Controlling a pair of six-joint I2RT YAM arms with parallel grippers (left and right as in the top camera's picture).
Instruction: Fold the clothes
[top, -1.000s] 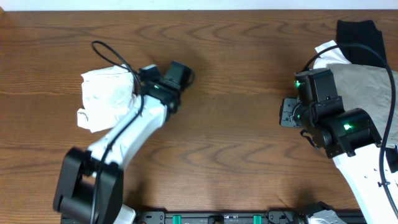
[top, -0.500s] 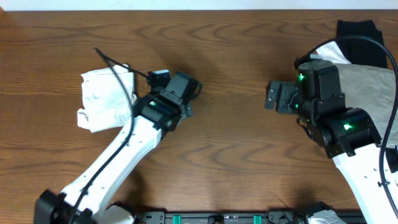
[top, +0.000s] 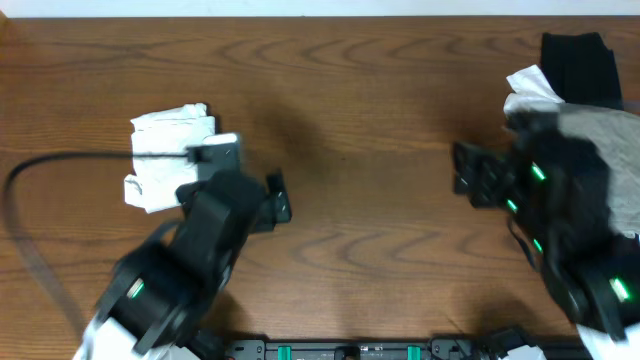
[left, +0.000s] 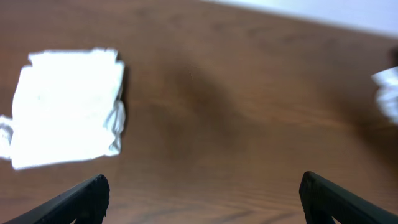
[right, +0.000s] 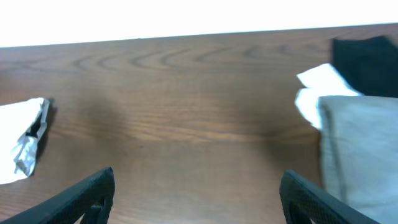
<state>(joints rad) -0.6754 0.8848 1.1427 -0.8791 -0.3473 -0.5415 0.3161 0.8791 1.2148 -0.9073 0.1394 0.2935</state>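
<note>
The clothes lie in two places. A folded white T-shirt (top: 165, 158) rests at the table's left and shows again in the left wrist view (left: 65, 115) and the right wrist view (right: 25, 140). At the right edge lies a pile: a grey-beige garment (top: 605, 135) (right: 360, 149), a black one (top: 575, 62) (right: 367, 56) and a white piece (top: 528, 85) (right: 320, 84). My left gripper (top: 277, 200) (left: 202, 202) is open over bare wood, right of the folded shirt. My right gripper (top: 468, 172) (right: 199, 196) is open too, empty, left of the pile.
The wooden table (top: 360, 110) stretches bare between the folded shirt and the pile. A black cable (top: 40, 165) loops from my left arm past the shirt toward the left edge. A black rail (top: 350, 350) runs along the front edge.
Both arms have risen, the left one also drawing back toward the front edge. The left gripper has left the folded shirt. Both grippers' jaws stand wider apart than a second ago.
</note>
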